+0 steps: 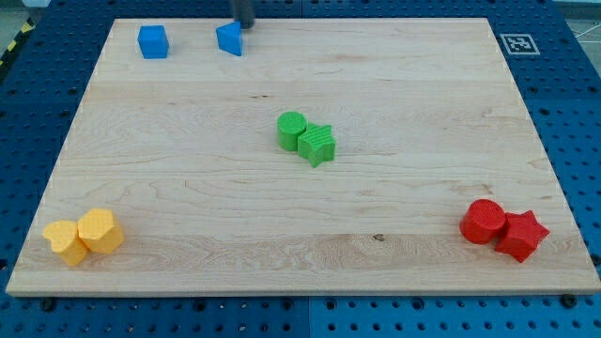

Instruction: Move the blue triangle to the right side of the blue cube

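Nearest the view's bottom sit yellow, red, then green blocks — untouched. Farther up the tabletop (188, 188), the blue triangle (229, 39) already lies right of the blue cube (153, 41) — my tip (243, 27), gripperless, touches it.

Pale wooden board (300, 235) on blue perforated table (573, 131).

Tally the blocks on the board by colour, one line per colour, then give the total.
Blue: 2, the blue cube and the blue triangle
Green: 2, a green cylinder and a green star
Yellow: 2, two yellow blocks
Red: 2, a red cylinder and a red star
Total: 8
My tip sits at the blue triangle's upper right.
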